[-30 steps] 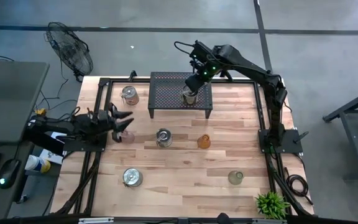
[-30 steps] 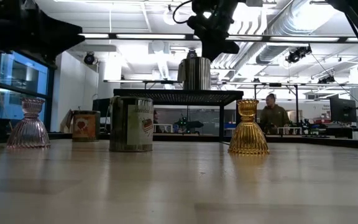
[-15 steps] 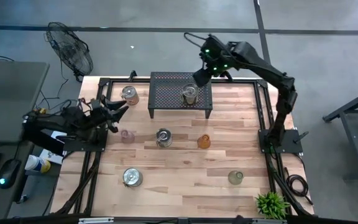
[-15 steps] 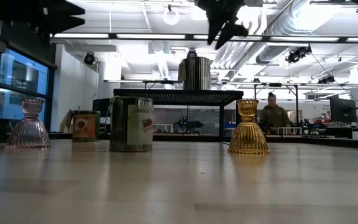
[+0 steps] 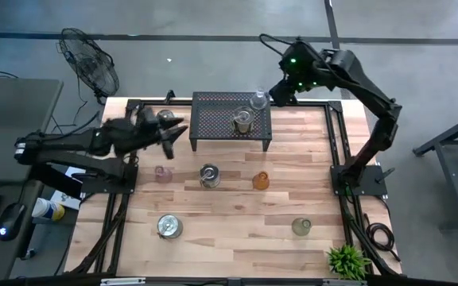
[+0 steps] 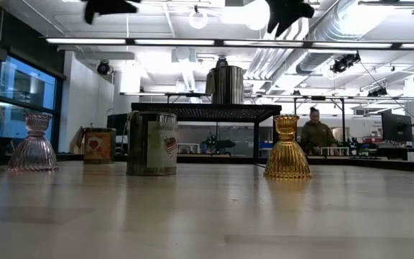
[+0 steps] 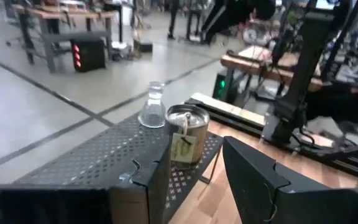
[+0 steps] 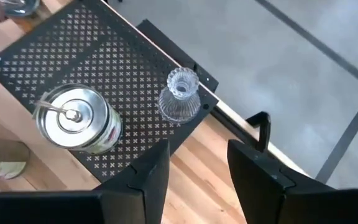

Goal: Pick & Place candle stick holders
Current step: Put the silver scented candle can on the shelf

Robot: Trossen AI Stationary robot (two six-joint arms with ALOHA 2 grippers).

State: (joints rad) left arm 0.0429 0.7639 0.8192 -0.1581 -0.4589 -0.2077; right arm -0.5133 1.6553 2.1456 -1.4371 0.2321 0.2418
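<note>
Two holders on black stand (image 5: 213, 119), silver tin (image 5: 242, 121), clear glass (image 5: 258, 100), right gripper (image 5: 281, 93) just beside, open, empty.

The right gripper (image 8: 197, 171) hangs with its fingers parted above the black perforated stand (image 8: 98, 62), where a clear glass candle stick holder (image 8: 180, 96) sits near a corner beside a silvery lidded tin (image 8: 76, 118).

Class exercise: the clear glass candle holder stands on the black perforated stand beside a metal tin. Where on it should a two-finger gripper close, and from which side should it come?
Probably from straight above, closing on the narrow neck of the clear glass holder. It stands upright near the corner of the stand, flared at the base, and the tin crowds one side.
</note>
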